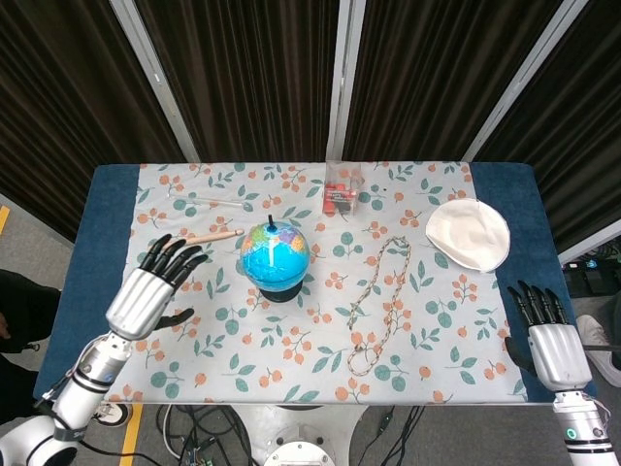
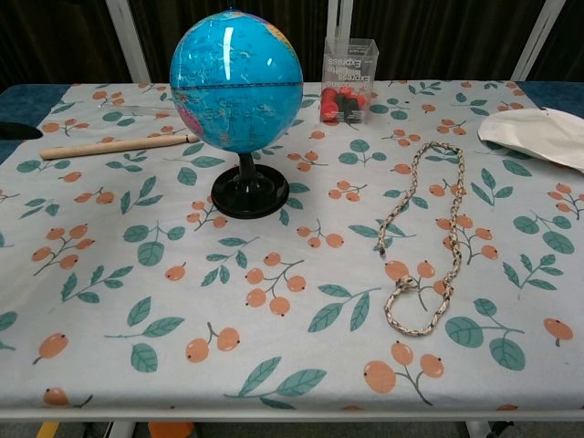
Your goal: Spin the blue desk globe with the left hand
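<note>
Globe [image 2: 236, 78] stands mid-table — stick [image 2: 117, 145] left, box [image 2: 348, 80] behind-right, rope [image 2: 426, 234] right.

The left silver-and-black robot hand [image 1: 147, 289] hovers with dark fingers [image 1: 173, 254] spread and extended forward, holding nothing, its forearm angling back toward the lower left. The right silver-and-black robot hand [image 1: 548, 335] sits low at the right edge, fingers straight and slightly apart, empty.

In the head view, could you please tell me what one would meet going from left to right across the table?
Left hand → blue globe → clear box of red pieces → braided rope → white cloth → right hand.
</note>
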`<act>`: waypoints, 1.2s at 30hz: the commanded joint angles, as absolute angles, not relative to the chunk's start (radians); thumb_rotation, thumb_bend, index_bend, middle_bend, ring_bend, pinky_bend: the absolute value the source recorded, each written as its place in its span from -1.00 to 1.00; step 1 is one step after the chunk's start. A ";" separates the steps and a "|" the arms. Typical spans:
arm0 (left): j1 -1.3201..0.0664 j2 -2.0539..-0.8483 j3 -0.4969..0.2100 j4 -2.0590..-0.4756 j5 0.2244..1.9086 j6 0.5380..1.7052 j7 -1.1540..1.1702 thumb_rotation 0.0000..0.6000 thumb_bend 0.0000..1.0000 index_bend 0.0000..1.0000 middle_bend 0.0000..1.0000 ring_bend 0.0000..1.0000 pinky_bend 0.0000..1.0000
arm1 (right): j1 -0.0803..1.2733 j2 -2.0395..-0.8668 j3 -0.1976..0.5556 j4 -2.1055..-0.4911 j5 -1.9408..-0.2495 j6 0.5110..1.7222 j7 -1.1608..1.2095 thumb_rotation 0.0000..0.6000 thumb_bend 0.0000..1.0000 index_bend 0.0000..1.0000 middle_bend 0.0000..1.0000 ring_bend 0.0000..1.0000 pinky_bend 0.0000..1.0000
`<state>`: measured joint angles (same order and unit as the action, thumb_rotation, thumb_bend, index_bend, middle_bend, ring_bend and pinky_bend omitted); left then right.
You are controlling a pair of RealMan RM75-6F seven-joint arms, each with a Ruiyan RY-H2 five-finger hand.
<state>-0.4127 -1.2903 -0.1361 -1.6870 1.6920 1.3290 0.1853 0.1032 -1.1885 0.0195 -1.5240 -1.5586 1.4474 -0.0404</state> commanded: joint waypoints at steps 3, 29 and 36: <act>-0.481 -1.342 -0.162 -1.697 1.703 1.278 0.190 1.00 -0.76 -0.68 -0.73 -0.87 -0.91 | 0.102 -1.189 0.021 -1.517 -1.555 1.448 -0.033 1.00 -0.35 -1.00 -1.00 -1.00 -1.00; -0.603 -1.456 -0.155 -1.654 1.659 1.206 0.214 1.00 -0.76 -0.68 -0.73 -0.90 -0.91 | 0.097 -1.195 0.021 -1.482 -1.548 1.449 0.006 1.00 -0.35 -1.00 -1.00 -1.00 -1.00; -0.599 -1.451 -0.144 -1.651 1.650 1.221 0.222 1.00 -0.76 -0.68 -0.73 -0.90 -0.92 | 0.098 -1.196 0.021 -1.483 -1.549 1.448 0.002 1.00 -0.35 -1.00 -1.00 -1.00 -1.00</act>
<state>-0.5998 -1.4512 -0.1448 -1.6515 1.6502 1.2203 0.2211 0.0978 -1.1960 0.0210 -1.4834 -1.5489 1.4481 0.0021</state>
